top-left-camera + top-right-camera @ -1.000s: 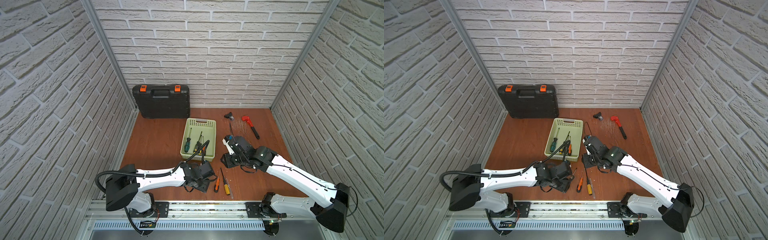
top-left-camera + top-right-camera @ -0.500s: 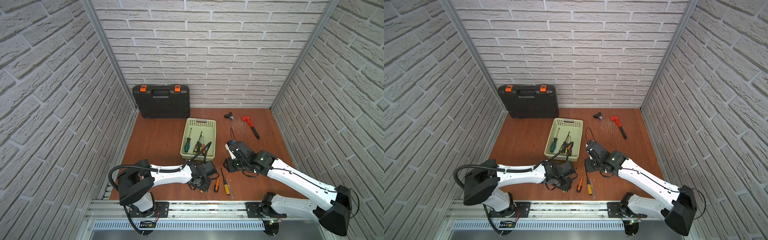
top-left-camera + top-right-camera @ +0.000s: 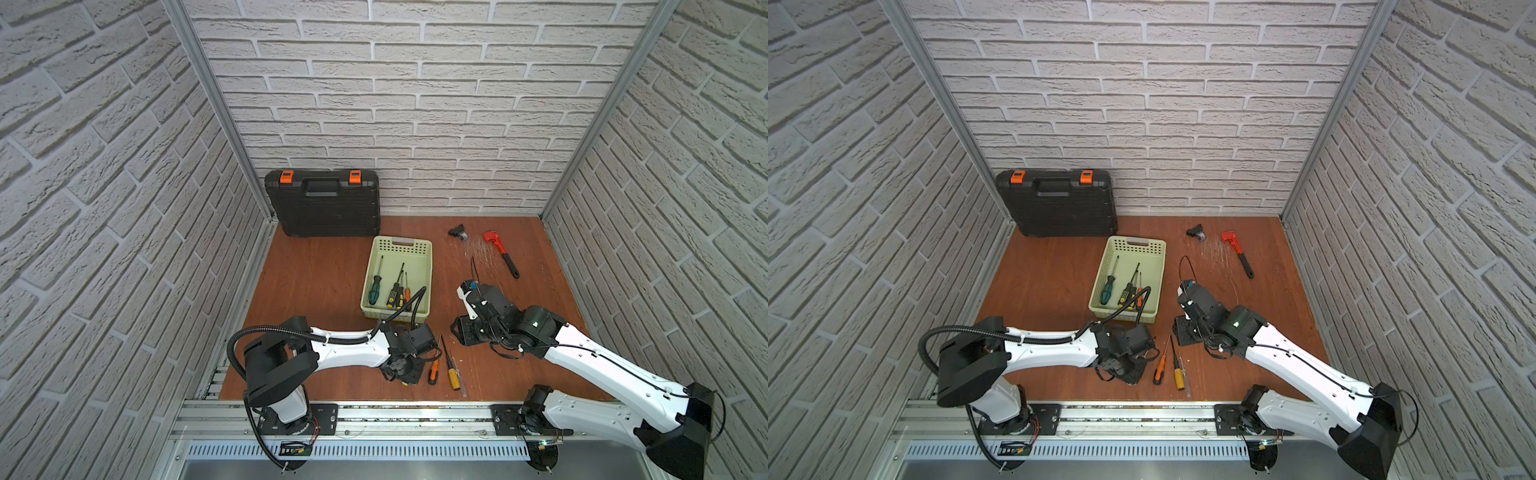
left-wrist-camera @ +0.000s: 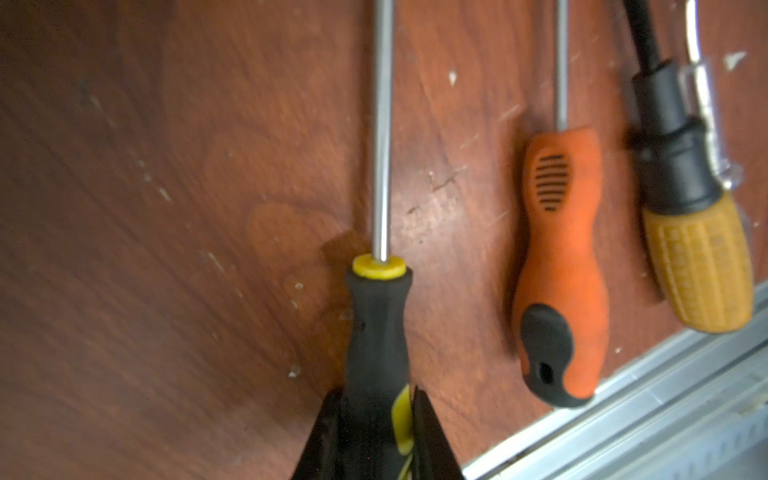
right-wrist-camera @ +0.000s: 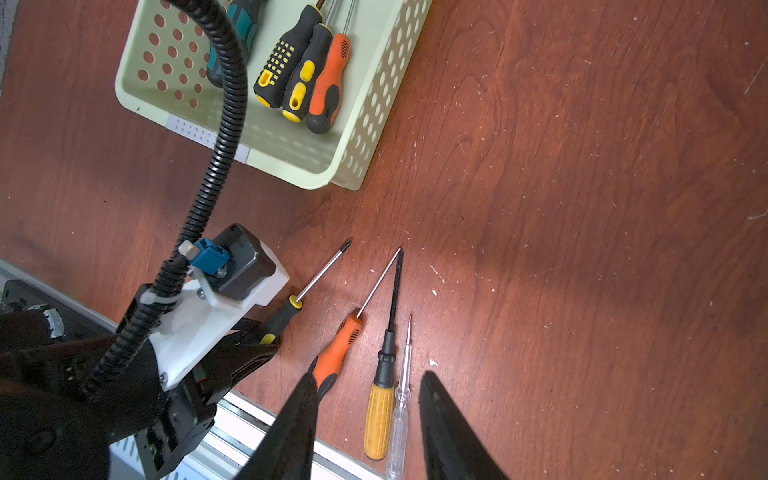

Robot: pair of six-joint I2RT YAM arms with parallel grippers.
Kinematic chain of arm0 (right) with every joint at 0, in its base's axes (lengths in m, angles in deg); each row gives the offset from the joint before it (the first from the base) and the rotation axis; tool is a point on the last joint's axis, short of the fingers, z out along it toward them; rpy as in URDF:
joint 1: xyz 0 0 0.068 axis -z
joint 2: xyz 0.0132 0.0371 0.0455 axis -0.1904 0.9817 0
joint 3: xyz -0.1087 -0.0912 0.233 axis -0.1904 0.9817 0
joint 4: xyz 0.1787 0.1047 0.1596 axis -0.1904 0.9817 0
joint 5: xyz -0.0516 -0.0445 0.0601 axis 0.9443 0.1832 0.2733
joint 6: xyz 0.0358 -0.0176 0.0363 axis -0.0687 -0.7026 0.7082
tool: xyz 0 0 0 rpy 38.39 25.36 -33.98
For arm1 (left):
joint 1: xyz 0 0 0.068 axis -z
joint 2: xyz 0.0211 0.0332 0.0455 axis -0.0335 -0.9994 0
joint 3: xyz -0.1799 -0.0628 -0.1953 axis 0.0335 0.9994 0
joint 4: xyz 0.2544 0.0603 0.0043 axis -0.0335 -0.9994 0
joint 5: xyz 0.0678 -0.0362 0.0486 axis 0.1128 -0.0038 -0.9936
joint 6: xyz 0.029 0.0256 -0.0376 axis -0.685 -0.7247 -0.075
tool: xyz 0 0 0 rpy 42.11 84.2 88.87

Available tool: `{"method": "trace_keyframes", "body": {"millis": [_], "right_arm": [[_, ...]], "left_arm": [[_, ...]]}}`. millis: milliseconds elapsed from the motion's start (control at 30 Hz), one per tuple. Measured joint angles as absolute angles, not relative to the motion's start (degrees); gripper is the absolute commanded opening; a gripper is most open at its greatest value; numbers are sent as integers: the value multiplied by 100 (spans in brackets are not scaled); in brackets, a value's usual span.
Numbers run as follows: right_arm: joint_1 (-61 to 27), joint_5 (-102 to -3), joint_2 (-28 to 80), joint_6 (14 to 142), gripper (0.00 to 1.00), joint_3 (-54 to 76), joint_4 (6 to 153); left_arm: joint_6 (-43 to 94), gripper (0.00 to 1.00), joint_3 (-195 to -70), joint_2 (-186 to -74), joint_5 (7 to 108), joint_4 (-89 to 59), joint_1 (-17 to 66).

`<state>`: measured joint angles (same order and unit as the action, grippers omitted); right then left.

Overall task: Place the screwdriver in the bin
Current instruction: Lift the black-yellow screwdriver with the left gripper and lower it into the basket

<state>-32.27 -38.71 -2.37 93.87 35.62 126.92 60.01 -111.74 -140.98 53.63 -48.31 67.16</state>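
The counter [image 3: 324, 282] is walled on the left, far and right sides, with a metal rail [image 3: 395, 411] along its near edge. A broad bare stretch lies left of the middle, and a narrower strip lies on the right. The toolcase [image 3: 324, 203] leans against the far wall at the far left corner.

The bin [image 3: 399, 245] sits at the middle, just near of the toolcase, long side running near to far. Four drivers [image 3: 392, 291] lie inside it.

The left arm [image 3: 345, 353] reaches in low from the left, and its cable arches over the bin's near rim. The right arm [image 3: 602, 365] comes from the near right.

The right hand [image 5: 368, 375] hangs released, fingers apart, above the loose tools. The left hand [image 4: 376, 395] is clenched on the handle of the screwdriver [image 4: 378, 316]. This black-and-yellow tool is close to the rail, near of the bin, shaft pointing toward it. Whether it has left the counter I cannot tell.

Just to its right lie an orange driver [image 3: 433, 370], a yellow driver [image 3: 453, 374] and a clear tester [image 5: 399, 419], their shafts converging away from the rail.

A red wrench [image 3: 500, 253] and a small black part [image 3: 457, 232] lie at the far right.
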Motion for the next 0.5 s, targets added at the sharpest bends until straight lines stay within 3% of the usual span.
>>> {"method": "trace_keyframes", "body": {"millis": [100,500], "right_arm": [[-3227,-3853,-237,9387,43,3564,12694],[-3159,-3834,-221,9352,44,3503,12707]], "left_arm": [[6056,7,-11157,-14058,5332,-4835,6755],[6764,6,-10593,-11877,5147,-5458,6864]]}}
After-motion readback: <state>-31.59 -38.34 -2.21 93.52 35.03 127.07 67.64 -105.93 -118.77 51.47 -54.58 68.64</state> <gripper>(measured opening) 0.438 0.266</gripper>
